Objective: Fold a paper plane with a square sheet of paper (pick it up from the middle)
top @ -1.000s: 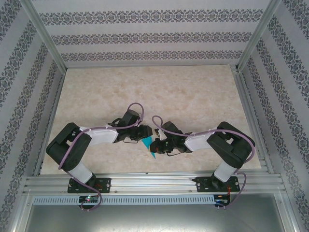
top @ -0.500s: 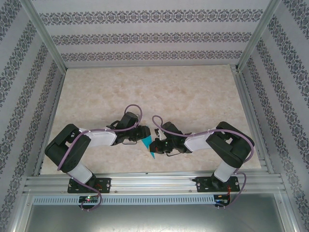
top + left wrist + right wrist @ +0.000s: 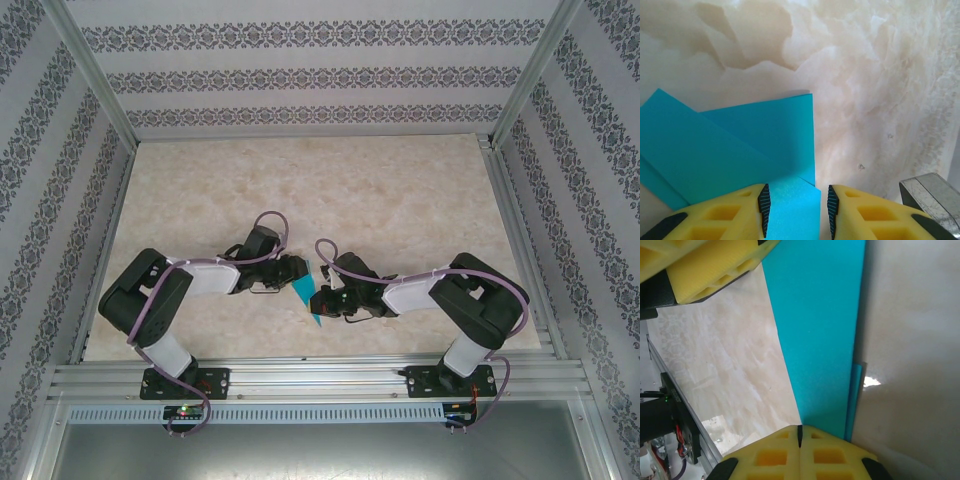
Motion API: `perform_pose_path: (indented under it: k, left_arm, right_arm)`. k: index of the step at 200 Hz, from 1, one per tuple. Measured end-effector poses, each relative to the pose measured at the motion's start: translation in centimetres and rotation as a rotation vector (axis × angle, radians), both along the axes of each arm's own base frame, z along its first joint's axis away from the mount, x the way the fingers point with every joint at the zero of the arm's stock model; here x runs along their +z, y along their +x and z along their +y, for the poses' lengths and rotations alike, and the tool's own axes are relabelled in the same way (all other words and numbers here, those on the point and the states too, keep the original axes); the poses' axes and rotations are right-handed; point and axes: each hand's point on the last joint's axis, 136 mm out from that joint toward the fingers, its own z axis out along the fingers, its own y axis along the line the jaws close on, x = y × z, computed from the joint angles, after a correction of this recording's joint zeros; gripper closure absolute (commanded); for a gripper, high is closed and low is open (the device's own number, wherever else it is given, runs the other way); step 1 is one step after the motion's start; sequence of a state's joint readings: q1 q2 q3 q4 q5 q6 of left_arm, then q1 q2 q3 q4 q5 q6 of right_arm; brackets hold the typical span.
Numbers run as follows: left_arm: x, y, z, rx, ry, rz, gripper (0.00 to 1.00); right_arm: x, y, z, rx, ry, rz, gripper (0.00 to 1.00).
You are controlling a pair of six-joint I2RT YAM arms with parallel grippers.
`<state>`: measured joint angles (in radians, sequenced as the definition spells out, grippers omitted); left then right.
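The teal-blue sheet of paper (image 3: 308, 300), partly folded, lies flat on the marble table between my two grippers. Its narrow point faces the near edge. In the left wrist view its overlapping folded layers (image 3: 735, 145) spread out ahead. One corner reaches into the gap of my open left gripper (image 3: 796, 207), touching neither pad. My right gripper (image 3: 800, 435) is shut, and its yellow fingertips sit on the near end of the long folded strip (image 3: 820, 325). A thin second layer shows along the strip's right edge. A yellow finger of the left gripper (image 3: 715, 265) shows beyond the strip.
The marble tabletop (image 3: 330, 190) stretches away behind the arms, enclosed by patterned walls. An aluminium rail (image 3: 310, 375) runs along the near edge, close to the paper's point. The right gripper's metal edge (image 3: 932, 192) shows at the lower right of the left wrist view.
My left gripper has drawn back a little to the left and away from the paper, uncovering more of it. The right gripper and the paper have stayed put.
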<state>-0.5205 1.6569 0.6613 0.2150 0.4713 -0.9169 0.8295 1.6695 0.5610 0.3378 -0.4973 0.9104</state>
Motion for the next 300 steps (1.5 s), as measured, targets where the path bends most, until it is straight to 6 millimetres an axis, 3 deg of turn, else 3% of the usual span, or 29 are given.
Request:
perform_pose_path:
  k: [36,75,123,142,164,182,199,219,248,300]
  left_arm:
    - [0.1,1.6,1.2,0.037,-0.006,-0.002,0.6]
    - [0.2,3.9,3.8,0.105,0.029,-0.024,0.59]
    - [0.5,4.2,5.1,0.112,0.094,-0.033,0.58]
    - [2.0,4.1,5.7,0.12,0.098,-0.057,0.57]
    - [5.2,4.1,5.6,0.118,0.06,-0.131,0.56]
    - [7.6,3.7,5.1,0.099,0.018,-0.185,0.57]
    - [8.4,2.9,3.9,0.06,-0.005,-0.197,0.59]
    - [7.7,1.3,1.6,-0.012,-0.019,-0.177,0.61]
    - [5.1,0.0,-0.7,-0.073,-0.021,-0.114,0.63]
    - [-0.3,-0.3,-0.2,-0.039,0.058,-0.004,0.67]
  right_arm:
    - [0.0,0.0,-0.1,0.002,-0.003,-0.005,0.98]
    - [0.0,-0.1,-0.1,0.011,-0.007,-0.012,0.98]
    - [0.1,0.0,-0.1,0.015,-0.018,-0.004,0.98]
    - [0.1,0.0,-0.1,0.015,-0.022,0.0,0.98]
    - [0.1,0.0,-0.1,0.015,-0.026,0.004,0.97]
    - [0.1,0.0,-0.1,0.014,-0.026,0.004,0.98]
    - [0.1,0.0,0.0,0.014,-0.025,0.004,0.97]
    - [0.1,0.0,0.0,0.011,-0.024,0.006,0.97]
    - [0.0,0.1,0.1,0.009,-0.016,0.009,0.97]
    - [0.1,0.1,0.2,0.0,-0.012,0.019,0.96]
